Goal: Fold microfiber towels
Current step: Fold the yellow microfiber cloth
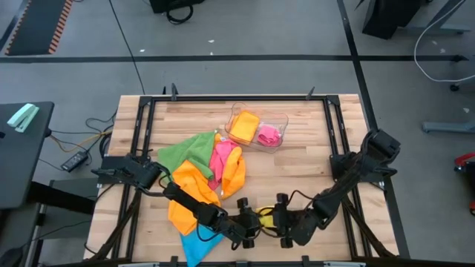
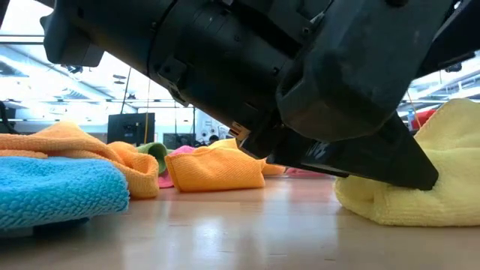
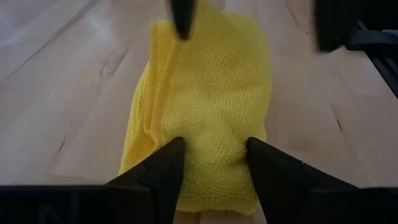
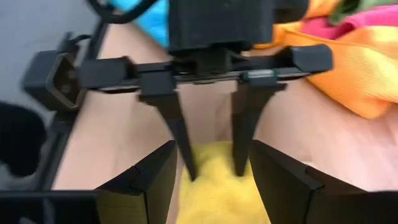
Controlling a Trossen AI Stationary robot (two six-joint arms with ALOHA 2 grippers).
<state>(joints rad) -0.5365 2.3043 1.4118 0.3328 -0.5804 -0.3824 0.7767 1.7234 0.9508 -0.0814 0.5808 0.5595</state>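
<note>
Wooden table (image 1: 312, 148): both grippers are part open at the folded yellow towel (image 3: 208, 106).

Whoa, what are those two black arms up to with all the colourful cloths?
Both arms are working on one yellow towel at the near edge of the wooden table. The left end effector and the right end effector face each other over it, fingers straddling the bunched cloth. A loose pile waits beside them: a green towel, pink towel, orange towel and blue towel. A clear tray farther back already holds a few folded cloths.
</note>
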